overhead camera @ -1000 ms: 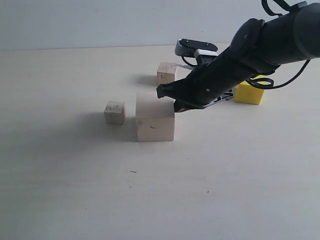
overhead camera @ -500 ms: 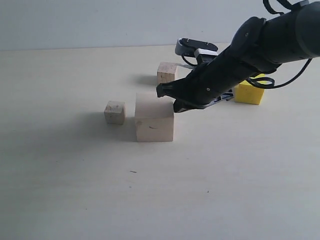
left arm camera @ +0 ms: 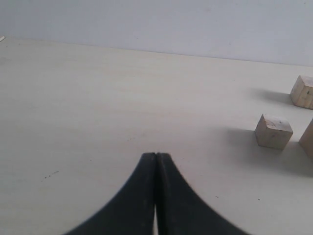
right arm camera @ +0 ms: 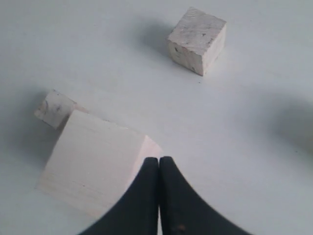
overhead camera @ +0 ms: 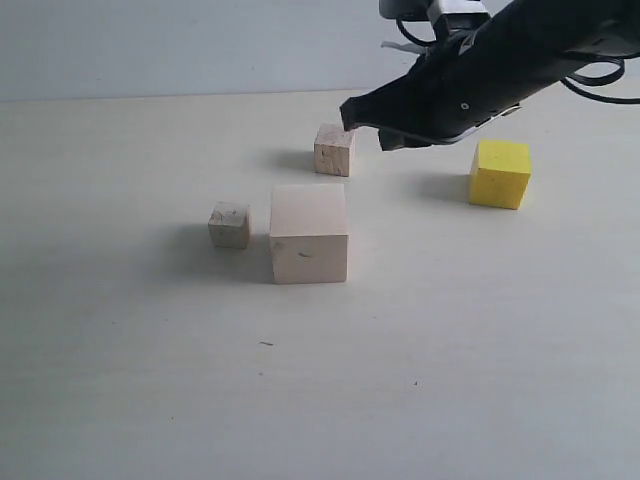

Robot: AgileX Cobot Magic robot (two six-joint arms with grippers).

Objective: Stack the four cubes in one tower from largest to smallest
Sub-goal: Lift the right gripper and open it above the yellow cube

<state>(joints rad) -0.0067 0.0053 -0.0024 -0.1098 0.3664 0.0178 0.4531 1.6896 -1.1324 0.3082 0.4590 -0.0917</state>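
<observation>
Pale wood for the big cube (overhead camera: 309, 233), flat on the light table (overhead camera: 140, 390), about mid-scene in the exterior view. Just left of it, close but not touching, the smallest cube (overhead camera: 229, 225), pale with dark specks. Behind the big cube, across a gap, the small cube (overhead camera: 334, 150), likewise pale and specked. Well off to the right, alone, the yellow cube (overhead camera: 500, 173), bright against the table. All four down on the table, each apart from the rest, none on top of another.

Right gripper (overhead camera: 350, 113) black, up in the air, reaching in from the upper right of the exterior view. Tip just right of the small cube and higher than it, between that cube and the yellow cube. Fingers pressed together, nothing between them. Same from the right wrist: right gripper (right arm camera: 159, 160) closed to a thin seam and empty. Big cube (right arm camera: 93, 164) partly hidden behind the tip, smallest cube (right arm camera: 54, 107) peeping past its far side, small cube (right arm camera: 197, 40) farther off, clear of both.

Left gripper (left arm camera: 155, 156) out of the exterior view. In the left wrist view, black fingers tight together, empty, over bare table. Ahead and off to one side, the smallest cube (left arm camera: 273, 131), then the small cube (left arm camera: 304, 91) beyond it. Only a sliver of the big cube (left arm camera: 309, 139), at the frame's edge.
</observation>
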